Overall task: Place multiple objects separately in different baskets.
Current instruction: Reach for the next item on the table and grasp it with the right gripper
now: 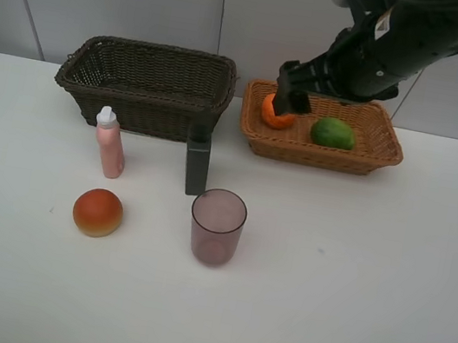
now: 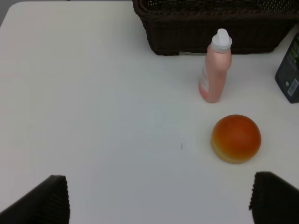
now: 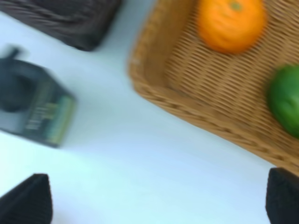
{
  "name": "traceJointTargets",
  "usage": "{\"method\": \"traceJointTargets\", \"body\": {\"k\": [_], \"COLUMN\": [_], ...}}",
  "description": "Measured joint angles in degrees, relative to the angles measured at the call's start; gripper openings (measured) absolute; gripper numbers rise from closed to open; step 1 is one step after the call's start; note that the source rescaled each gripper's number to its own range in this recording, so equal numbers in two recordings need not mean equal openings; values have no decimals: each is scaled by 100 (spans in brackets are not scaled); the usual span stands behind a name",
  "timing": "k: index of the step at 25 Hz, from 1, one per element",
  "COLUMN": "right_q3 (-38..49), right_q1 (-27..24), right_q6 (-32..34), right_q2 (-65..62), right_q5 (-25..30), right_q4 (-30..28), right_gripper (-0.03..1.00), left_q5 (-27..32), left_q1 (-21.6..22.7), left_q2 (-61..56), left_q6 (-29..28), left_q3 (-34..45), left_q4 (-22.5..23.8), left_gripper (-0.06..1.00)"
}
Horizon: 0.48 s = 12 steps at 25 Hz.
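Exterior high view: the right end effector (image 1: 292, 97) hangs spread over the orange (image 1: 273, 116), near the lime (image 1: 333, 133) in the light basket (image 1: 373, 152); probably fruits go together.

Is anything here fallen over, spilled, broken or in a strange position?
Nothing stands out. The pink bottle, dark box and purple cup stand upright on the table, the bun rests near the bottle, and the orange and lime lie in the tan basket.

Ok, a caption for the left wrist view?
Open left gripper over the table, facing pink bottle, bun and dark basket.
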Motion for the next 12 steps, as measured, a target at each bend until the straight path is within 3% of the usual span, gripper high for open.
{"method": "traceJointTargets", "body": {"k": [12], "right_q3": [-1822], "right_q1": [902], "right_q6": [513], "right_q2": [648], "right_q5": [1490], "right_q4": [151], "right_gripper": [100], "left_q5": [0], "left_q1": [0], "left_q2": [0], "left_q6": [0], "left_q3": [0], "left_q4": [0], "left_gripper": [100]}}
